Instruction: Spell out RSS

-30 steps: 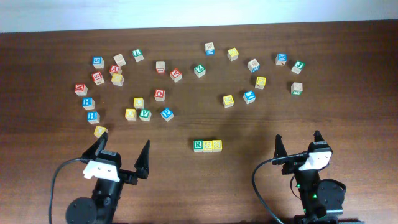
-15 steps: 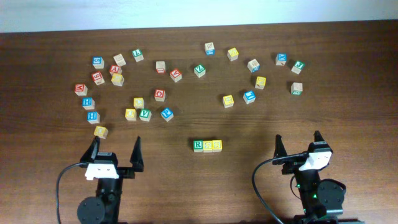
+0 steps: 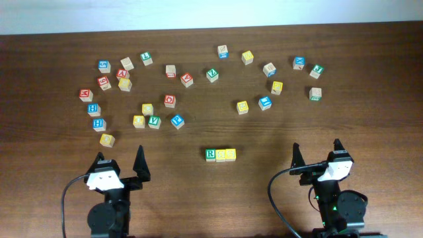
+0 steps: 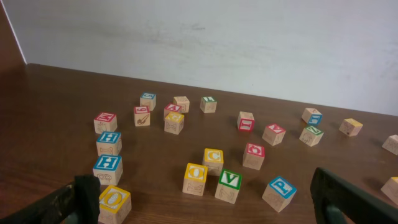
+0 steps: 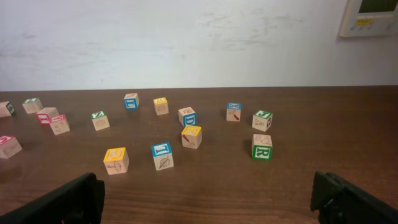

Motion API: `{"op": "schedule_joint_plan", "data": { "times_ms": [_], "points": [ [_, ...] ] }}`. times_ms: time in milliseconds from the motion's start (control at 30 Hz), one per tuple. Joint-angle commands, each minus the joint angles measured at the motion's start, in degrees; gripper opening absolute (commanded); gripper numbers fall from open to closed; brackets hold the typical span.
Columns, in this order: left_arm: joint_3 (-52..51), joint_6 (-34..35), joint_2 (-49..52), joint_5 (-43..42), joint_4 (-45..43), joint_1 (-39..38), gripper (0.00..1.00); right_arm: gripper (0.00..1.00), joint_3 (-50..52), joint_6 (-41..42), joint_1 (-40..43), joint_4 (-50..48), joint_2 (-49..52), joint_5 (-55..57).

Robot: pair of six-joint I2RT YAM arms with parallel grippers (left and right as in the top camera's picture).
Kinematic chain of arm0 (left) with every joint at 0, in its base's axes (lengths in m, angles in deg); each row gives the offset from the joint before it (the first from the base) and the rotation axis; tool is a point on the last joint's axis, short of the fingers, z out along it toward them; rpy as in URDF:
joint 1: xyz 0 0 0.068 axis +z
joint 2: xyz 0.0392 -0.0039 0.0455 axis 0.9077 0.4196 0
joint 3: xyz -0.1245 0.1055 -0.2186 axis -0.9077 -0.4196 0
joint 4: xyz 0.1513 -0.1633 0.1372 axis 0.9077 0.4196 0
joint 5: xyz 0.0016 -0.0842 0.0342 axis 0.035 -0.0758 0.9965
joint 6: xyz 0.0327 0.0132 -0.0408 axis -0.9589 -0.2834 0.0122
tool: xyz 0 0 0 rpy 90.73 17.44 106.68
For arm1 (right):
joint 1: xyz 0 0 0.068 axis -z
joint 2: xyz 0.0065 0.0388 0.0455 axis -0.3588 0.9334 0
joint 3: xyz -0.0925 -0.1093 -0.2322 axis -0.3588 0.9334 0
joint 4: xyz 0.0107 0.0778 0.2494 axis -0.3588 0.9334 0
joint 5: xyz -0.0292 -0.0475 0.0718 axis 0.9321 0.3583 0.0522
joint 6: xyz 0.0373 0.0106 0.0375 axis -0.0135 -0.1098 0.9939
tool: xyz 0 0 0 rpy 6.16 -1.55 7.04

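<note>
Three letter cubes stand in a touching row at the table's front middle: the green-bordered R cube [image 3: 210, 155], then a yellow-faced cube [image 3: 221, 155] and a second yellow-faced cube [image 3: 230, 154]. This row does not show in either wrist view. My left gripper [image 3: 119, 162] is open and empty at the front left, its fingers at the bottom corners of the left wrist view [image 4: 205, 202]. My right gripper [image 3: 316, 153] is open and empty at the front right, also seen in the right wrist view [image 5: 208, 199].
Many loose letter cubes lie scattered across the back of the table. A yellow O cube [image 3: 106, 139] lies just beyond my left gripper, also in the left wrist view [image 4: 114, 202]. A blue P cube [image 3: 177, 121] and a green R cube [image 5: 262, 146] lie among them.
My left arm has drawn back toward the front edge and turned straight, its fingers still open. The right arm and the cubes have not moved.
</note>
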Motion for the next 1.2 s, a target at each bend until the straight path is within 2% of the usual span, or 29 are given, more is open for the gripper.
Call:
{"op": "schedule_joint_plan", "data": {
  "times_ms": [0, 67, 1167],
  "points": [
    [-0.1, -4.6, -0.5, -1.6, 0.8, 0.4, 0.99, 0.98, 0.5, 0.6, 0.4, 0.0, -0.6, -0.1],
    [-0.1, -6.6, -0.5, -2.0, 0.9, 0.4, 0.99, 0.98, 0.5, 0.6, 0.4, 0.0, -0.6, -0.1],
    [0.0, -7.0, -0.4, -1.8, 0.7, 0.4, 0.99, 0.98, 0.5, 0.0, 0.4, 0.2, -0.7, 1.9]
  ]
}}
